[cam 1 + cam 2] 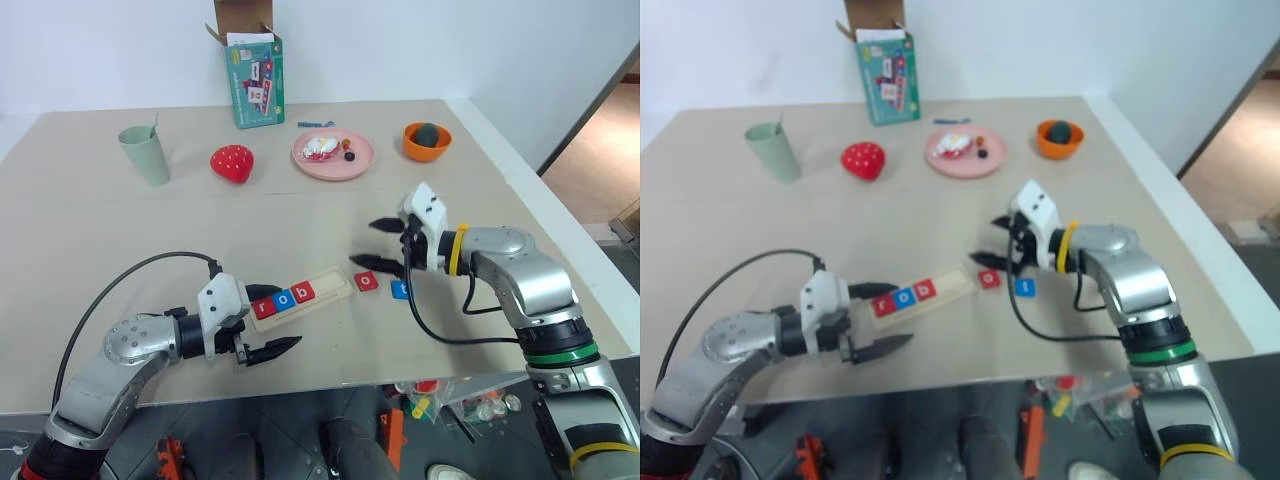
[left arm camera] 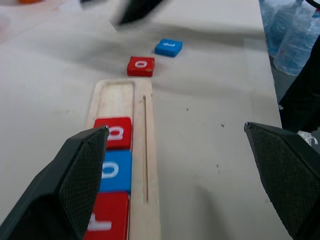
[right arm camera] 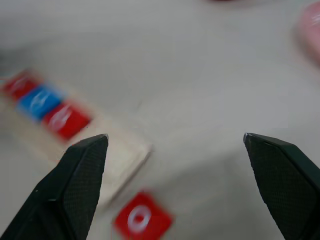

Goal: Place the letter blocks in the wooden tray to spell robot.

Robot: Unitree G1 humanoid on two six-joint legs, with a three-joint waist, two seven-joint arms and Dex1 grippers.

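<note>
The wooden tray lies near the table's front edge, with three letter blocks in its left part: red r, blue o and red b. Its right end is bare. A red o block and a blue t block lie flat on the table just right of the tray. My left gripper is open at the tray's left end, one finger on each side of it. My right gripper hovers open just above the red o block, holding nothing.
At the back stand a green cup, a red strawberry toy, a pink plate with small items, an orange bowl and a teal box. The table's front edge runs close below the tray.
</note>
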